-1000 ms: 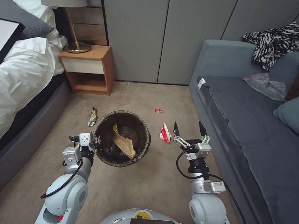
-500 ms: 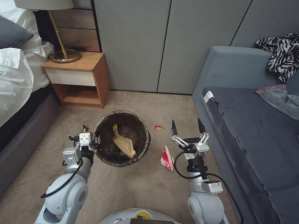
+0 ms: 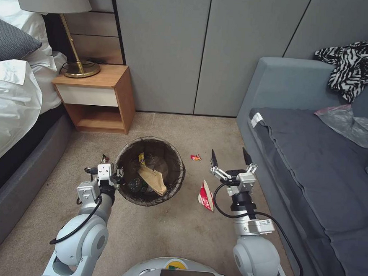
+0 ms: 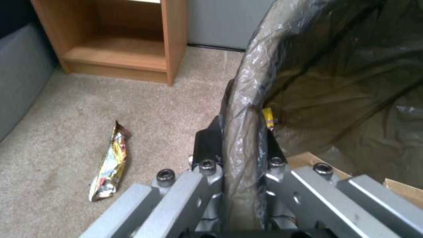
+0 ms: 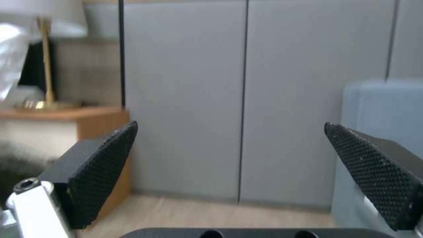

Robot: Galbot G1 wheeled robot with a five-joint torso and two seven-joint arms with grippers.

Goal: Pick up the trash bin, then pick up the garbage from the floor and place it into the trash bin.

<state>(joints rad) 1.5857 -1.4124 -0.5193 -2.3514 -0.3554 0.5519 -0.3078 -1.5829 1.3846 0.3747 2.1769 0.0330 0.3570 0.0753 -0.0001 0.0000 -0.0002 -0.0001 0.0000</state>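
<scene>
The trash bin (image 3: 181, 171), its dark liner folded over the rim, hangs in front of me. My left gripper (image 3: 116, 176) is shut on its near-left rim, and the left wrist view shows the fingers (image 4: 207, 145) pinching the lined rim (image 4: 240, 109). Inside lie a tan paper bag (image 3: 153, 178), a bottle (image 3: 135, 185) and a yellow scrap (image 3: 142, 158). A red-and-white paper cup (image 3: 205, 196) lies on the carpet just left of my right wrist. My right gripper (image 3: 229, 158) is open and holds nothing, fingers (image 5: 101, 172) spread wide. A tiny red wrapper (image 3: 195, 157) lies left of it. A yellow snack wrapper (image 4: 110, 162) lies beside the bin.
A wooden nightstand (image 3: 98, 98) with a lamp (image 3: 77, 65) stands at the back left beside the bed (image 3: 10, 100). A grey sofa (image 3: 316, 164) runs along the right, close to my right arm. Grey wardrobe doors (image 3: 207, 51) close off the back.
The room shifted in the picture a second ago as I rolled forward, so the cup now lies nearer, beside my right wrist. Over the last half second almost nothing differs.
</scene>
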